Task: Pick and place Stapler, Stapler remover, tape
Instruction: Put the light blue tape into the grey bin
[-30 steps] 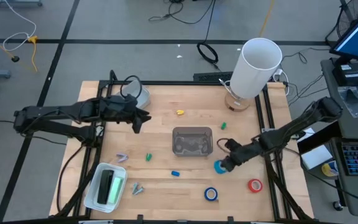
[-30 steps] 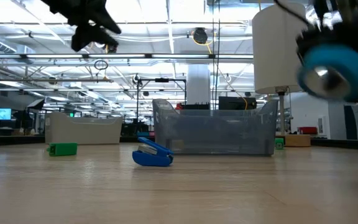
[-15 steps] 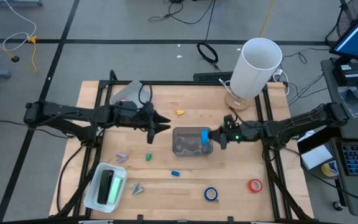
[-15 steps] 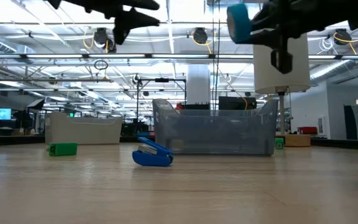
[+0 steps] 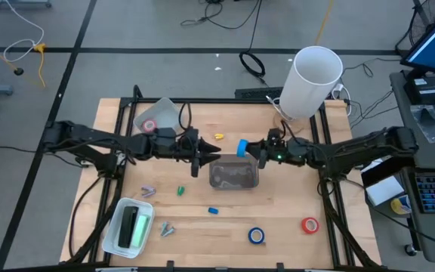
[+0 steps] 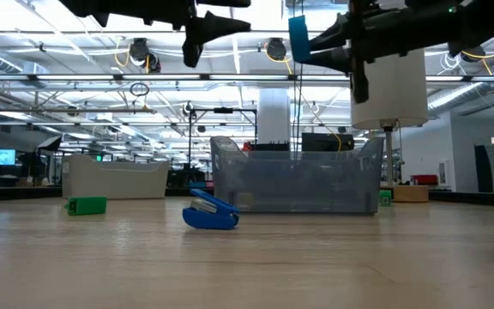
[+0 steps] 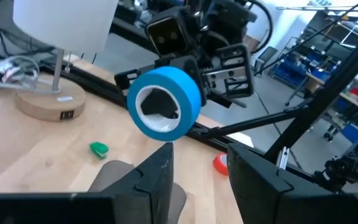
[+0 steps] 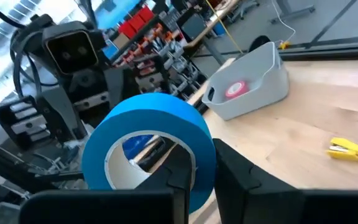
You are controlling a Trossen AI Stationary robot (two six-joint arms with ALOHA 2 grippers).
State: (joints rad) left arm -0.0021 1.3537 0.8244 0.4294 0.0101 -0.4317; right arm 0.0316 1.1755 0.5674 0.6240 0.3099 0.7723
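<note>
A blue tape roll (image 5: 242,147) is held in the air by my right gripper (image 5: 249,149), just past the far edge of the clear bin (image 5: 234,181). My left gripper (image 5: 202,156) is open, level with the roll and a little to its left; the left wrist view shows the roll (image 7: 165,104) straight ahead of its fingers. A second blue roll (image 5: 257,236) and a red roll (image 5: 310,224) lie flat near the table's near right. A pinkish red roll (image 5: 150,125) lies in the grey bin (image 5: 165,112). A green stapler (image 5: 129,225) lies in a white tray (image 5: 115,240). My right gripper pinches the wall of the blue roll (image 8: 202,149), one finger (image 8: 178,174) inside the open centre and one finger (image 8: 236,177) outside. The fingers come level from the table's right. The roll is lifted clear and stands on edge, its open face toward my left gripper.
A tall white lamp (image 5: 314,79) stands at the far right corner. Small staplers lie about: blue (image 5: 213,211), green (image 5: 180,190), yellow (image 5: 219,137). In the low view the blue stapler (image 6: 210,212) sits before the clear bin (image 6: 294,176).
My right gripper has carried the blue roll up from the table's near right, over the clear bin, to just beyond its far edge, turning level. My left gripper has moved toward the table's right, closing on the roll.
</note>
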